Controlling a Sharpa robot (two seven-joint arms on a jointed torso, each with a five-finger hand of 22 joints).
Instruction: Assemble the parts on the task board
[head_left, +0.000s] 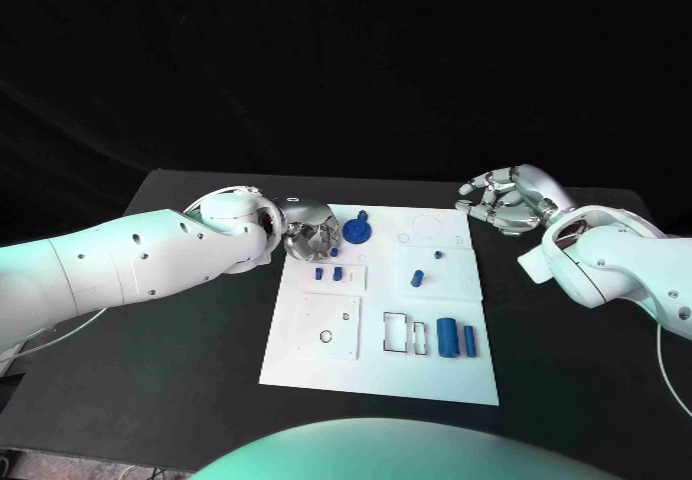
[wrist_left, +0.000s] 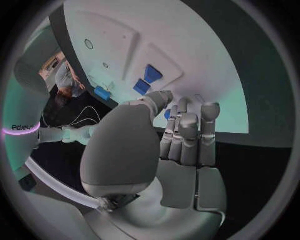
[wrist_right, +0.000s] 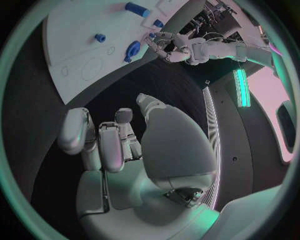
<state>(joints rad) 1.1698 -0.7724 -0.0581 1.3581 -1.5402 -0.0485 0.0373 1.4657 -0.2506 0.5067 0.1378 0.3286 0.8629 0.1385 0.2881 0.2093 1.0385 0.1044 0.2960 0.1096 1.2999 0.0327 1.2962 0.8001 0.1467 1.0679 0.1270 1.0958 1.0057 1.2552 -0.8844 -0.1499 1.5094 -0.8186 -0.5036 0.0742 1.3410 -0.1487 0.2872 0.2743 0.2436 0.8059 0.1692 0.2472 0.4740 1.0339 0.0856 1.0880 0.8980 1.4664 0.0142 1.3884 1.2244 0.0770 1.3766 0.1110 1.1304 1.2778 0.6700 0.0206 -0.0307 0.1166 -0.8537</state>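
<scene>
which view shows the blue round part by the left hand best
The head view: the blue round part sits whole on the task board beside the left hand. The right wrist view shows it small and far. In the left wrist view I cannot tell it apart.

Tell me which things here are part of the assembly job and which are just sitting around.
Part of the job:
task board
blue disc-shaped part by the left hand
two small blue parts
small blue peg
two blue cylinders
right hand, holding nothing

Just there:
black table
cable beside the left arm
</scene>
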